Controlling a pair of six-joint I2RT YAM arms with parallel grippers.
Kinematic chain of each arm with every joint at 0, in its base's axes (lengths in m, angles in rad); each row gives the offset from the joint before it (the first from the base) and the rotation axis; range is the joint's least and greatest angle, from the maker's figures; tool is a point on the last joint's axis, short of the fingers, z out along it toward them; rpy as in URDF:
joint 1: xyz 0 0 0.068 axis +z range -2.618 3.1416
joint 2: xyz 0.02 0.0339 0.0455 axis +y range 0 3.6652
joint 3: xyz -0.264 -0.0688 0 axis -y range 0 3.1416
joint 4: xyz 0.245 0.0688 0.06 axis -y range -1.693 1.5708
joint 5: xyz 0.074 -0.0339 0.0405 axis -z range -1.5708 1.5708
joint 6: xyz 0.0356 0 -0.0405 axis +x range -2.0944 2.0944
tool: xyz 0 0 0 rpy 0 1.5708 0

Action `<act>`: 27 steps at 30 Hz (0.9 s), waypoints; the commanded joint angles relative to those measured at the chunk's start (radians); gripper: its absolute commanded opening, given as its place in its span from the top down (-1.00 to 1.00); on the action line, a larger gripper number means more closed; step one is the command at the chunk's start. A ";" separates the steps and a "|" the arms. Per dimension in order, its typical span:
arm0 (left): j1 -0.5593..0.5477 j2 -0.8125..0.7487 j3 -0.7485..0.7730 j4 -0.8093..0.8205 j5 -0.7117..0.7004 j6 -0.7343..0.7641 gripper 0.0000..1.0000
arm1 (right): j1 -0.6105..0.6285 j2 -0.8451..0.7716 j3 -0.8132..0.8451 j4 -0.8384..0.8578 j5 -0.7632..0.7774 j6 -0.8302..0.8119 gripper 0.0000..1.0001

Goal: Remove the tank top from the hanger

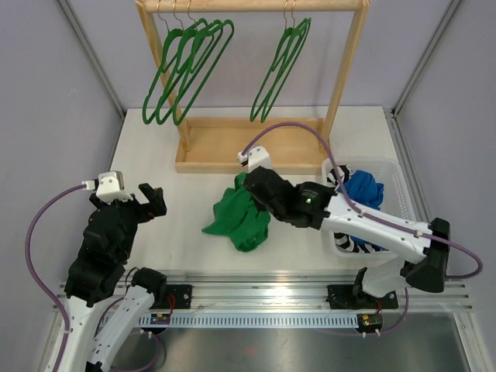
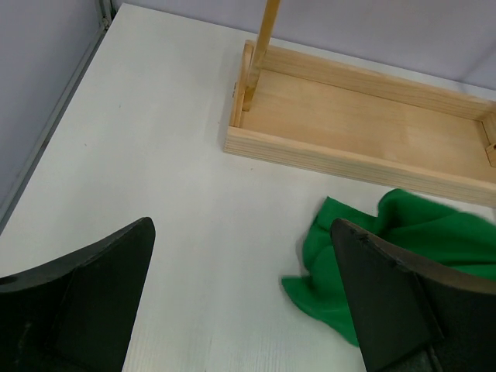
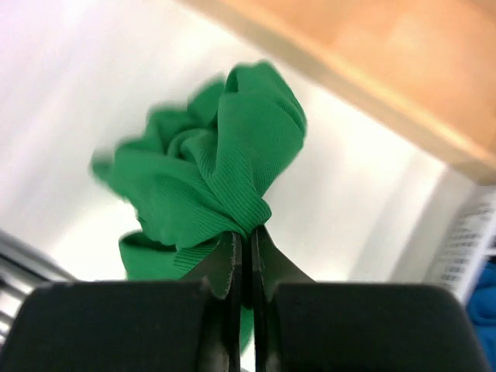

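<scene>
The green tank top hangs crumpled from my right gripper above the white table in front of the wooden rack. No hanger shows in its folds. My right gripper is shut on a bunched ribbed fold at the top of the tank top, jaws pressed together. Several green hangers hang bare on the rack rail, with more at the right. My left gripper hovers open above the table left of the tank top, nothing between its fingers.
The wooden rack's tray base stands behind the tank top. A white basket at the right holds a blue cloth and a black-and-white striped one. Metal frame posts run along both table sides.
</scene>
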 commanded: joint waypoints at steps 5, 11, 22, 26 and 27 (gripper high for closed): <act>0.001 -0.015 -0.007 0.064 0.004 0.024 -0.98 | -0.105 -0.172 0.235 -0.276 0.258 -0.011 1.00; 0.001 -0.031 -0.012 0.068 -0.002 0.024 -0.98 | -0.194 -0.245 0.415 -0.448 0.379 -0.026 1.00; 0.001 -0.027 -0.013 0.068 -0.016 0.017 -0.98 | -0.422 -0.321 0.501 -0.691 0.563 0.035 1.00; 0.001 -0.025 -0.012 0.068 -0.019 0.017 -0.98 | -0.566 -0.304 0.312 -0.614 0.425 0.032 1.00; 0.001 -0.024 -0.012 0.067 -0.022 0.015 -0.98 | -0.617 -0.299 0.267 -0.585 0.343 0.024 1.00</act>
